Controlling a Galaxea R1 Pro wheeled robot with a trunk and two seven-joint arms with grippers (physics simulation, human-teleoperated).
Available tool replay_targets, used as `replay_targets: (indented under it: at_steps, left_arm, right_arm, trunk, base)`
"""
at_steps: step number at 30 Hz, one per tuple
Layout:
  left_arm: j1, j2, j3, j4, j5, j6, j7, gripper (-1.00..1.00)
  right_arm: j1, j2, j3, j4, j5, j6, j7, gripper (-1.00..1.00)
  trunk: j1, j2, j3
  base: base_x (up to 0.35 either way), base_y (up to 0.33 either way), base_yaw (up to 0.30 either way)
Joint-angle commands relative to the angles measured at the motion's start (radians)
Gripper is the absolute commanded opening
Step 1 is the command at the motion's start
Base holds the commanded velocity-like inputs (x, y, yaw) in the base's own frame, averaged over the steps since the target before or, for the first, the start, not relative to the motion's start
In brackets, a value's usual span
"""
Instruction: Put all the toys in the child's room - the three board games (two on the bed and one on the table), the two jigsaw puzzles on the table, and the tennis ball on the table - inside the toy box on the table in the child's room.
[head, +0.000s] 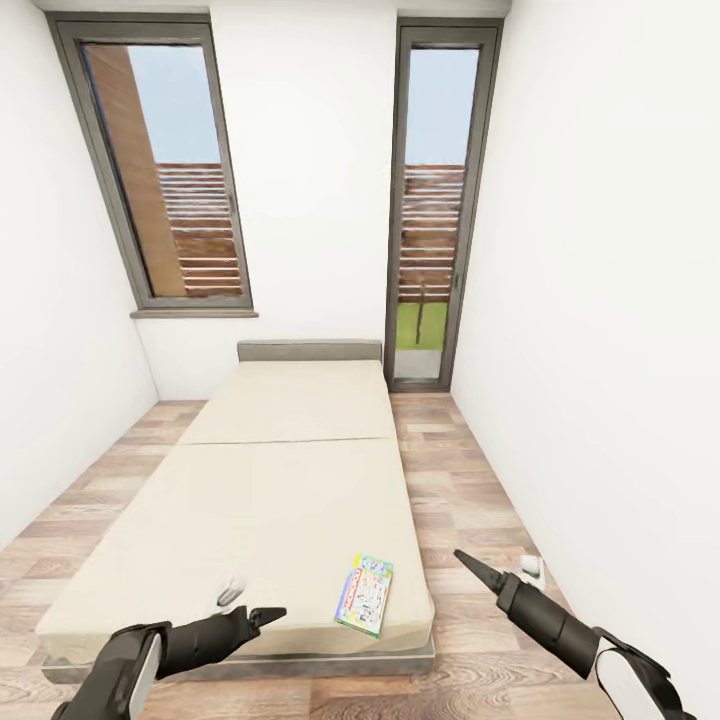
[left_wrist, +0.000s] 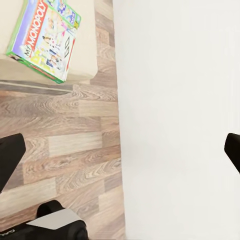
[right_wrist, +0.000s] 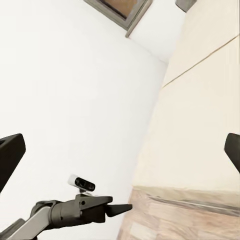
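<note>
White Monopoly board game (head: 365, 593) lies near bed's (head: 290, 480) foot corner.

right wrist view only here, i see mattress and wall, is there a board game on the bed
Observer: Yes, one board game lies flat on the bed, near the foot-end corner on the robot's right.
Operator: which one
Observer: The left wrist view shows Monopoly lettering on it.
Operator: is the left claw holding anything
Observer: No, the left claw is open and empty.
</note>
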Motion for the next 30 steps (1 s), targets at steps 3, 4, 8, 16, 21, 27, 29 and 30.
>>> replay_targets:
  at_steps: [3,4,8,16,21,27,29,30]
  left_arm:
    - [-0.001,-0.002,0.006,0.016,-0.010,-0.005,-0.009,1.00]
    - [-0.001,-0.002,0.006,0.021,-0.010,-0.009,-0.009,1.00]
    - [-0.001,-0.002,0.008,0.029,-0.010,-0.019,-0.008,1.00]
    - [-0.001,-0.002,0.010,0.033,-0.005,-0.028,-0.009,1.00]
    - [-0.001,-0.004,0.014,0.049,0.063,-0.026,-0.010,1.00]
    - [-0.002,-0.015,0.010,0.146,0.165,-0.031,-0.011,1.00]
    - [-0.006,-0.018,0.011,0.160,0.175,-0.032,-0.011,1.00]
    - [-0.009,-0.019,0.011,0.163,0.178,-0.032,-0.010,1.00]
  right_arm:
    - [-0.001,0.001,-0.024,0.002,-0.009,0.041,0.001,1.00]
    - [-0.001,0.001,-0.037,0.002,-0.010,0.059,0.002,1.00]
    - [-0.001,0.002,-0.067,0.003,-0.010,0.087,0.006,1.00]
    - [-0.001,0.009,-0.086,0.003,-0.008,0.098,0.011,1.00]
    - [0.000,0.008,-0.090,0.003,-0.009,0.100,0.013,1.00]
    - [0.000,0.010,-0.091,0.004,-0.008,0.099,0.022,1.00]
    - [0.000,0.011,-0.091,0.005,-0.008,0.098,0.023,1.00]
    - [0.000,0.012,-0.091,0.005,-0.007,0.098,0.023,1.00]
  trunk:
    - [0.012,-0.023,-0.011]
    - [0.016,-0.030,-0.015]
    - [0.031,-0.058,-0.027]
    - [0.062,-0.114,-0.052]
    - [0.081,-0.149,-0.068]
    - [0.104,-0.191,-0.087]
    - [0.112,-0.205,-0.093]
    - [0.116,-0.212,-0.096]
  base:
    - [0.000,0.000,0.000]
    - [0.000,0.000,0.000]
    - [0.000,0.000,0.000]
    - [0.000,0.000,0.000]
    - [0.000,0.000,0.000]
    - [0.000,0.000,0.000]
    - [0.000,0.000,0.000]
    - [0.000,0.000,0.000]
